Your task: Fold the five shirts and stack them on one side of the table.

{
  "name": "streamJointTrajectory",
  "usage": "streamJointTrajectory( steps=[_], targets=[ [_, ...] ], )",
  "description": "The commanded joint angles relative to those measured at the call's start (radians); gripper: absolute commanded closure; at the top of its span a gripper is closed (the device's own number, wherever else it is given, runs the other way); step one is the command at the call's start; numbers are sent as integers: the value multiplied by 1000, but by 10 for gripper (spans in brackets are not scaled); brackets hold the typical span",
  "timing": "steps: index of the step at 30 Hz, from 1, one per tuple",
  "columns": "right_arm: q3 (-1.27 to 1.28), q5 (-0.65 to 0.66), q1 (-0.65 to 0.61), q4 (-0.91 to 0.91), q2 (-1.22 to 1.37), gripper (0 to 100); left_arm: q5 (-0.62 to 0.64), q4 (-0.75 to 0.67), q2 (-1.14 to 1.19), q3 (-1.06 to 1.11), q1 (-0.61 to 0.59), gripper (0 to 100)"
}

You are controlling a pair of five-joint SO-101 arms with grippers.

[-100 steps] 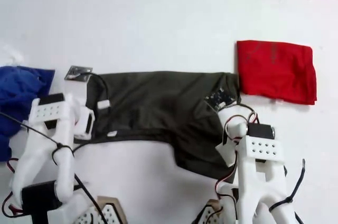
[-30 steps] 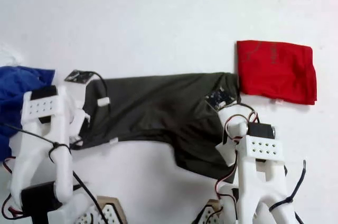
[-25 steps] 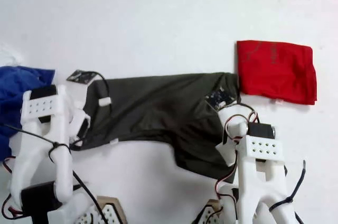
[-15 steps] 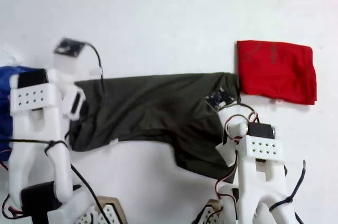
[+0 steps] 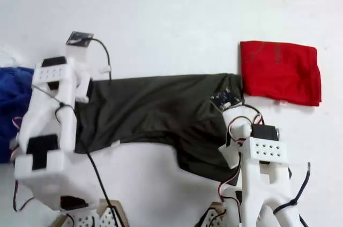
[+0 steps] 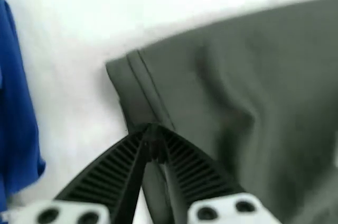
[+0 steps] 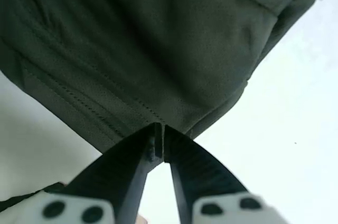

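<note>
At the far left edge of the white table (image 5: 161, 18) lies a blue shirt (image 5: 12, 101), crumpled and partly hidden behind the left arm. A strip of bare table separates it from the next garment.

The left gripper (image 6: 154, 140) sits at the left end of the dark green shirt (image 5: 161, 109). Its two ribbed fingers (image 6: 182, 163) are pressed nearly together, pinching the stitched hem of that shirt, and a fold of fabric runs down between them.

The dark green shirt is spread flat across the middle of the table, stretched long from left to right. Its near edge is uneven, and a wider part drops toward the right arm.

The right gripper (image 7: 160, 142) is at that lower right part of the shirt. Its fingers are closed to a thin slit, and the shirt's double-stitched hem is caught at the tips.

Further right lies a red shirt (image 5: 280, 72), folded into a neat rectangle. Its near left corner lies just beside the far right corner of the dark green shirt.
</note>
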Motion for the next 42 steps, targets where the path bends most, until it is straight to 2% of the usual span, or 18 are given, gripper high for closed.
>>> streamJointTrajectory(
  steps=[1, 13, 20, 26, 31, 36, 42],
  targets=[
    [-43, -11, -5, 8, -31, 980, -17, -15, 98, -127, -26, 973],
    [-43, -8, -5, 8, -31, 980, -37, 11, 344, -506, -28, 973],
    [-60, -9, -5, 21, -33, 980, -34, 222, 367, -690, -29, 972],
    [-138, -11, -5, 87, -33, 980, -32, 465, 367, -894, -35, 892],
    [-133, -6, -25, 133, -31, 978, -37, 643, 367, -1035, -34, 891],
    [-132, 71, -162, 193, -28, 979, -37, 657, 339, -986, -40, 891],
    [-132, 77, -254, 111, -22, 978, -38, 594, 207, -688, -15, 891]
  ],
)
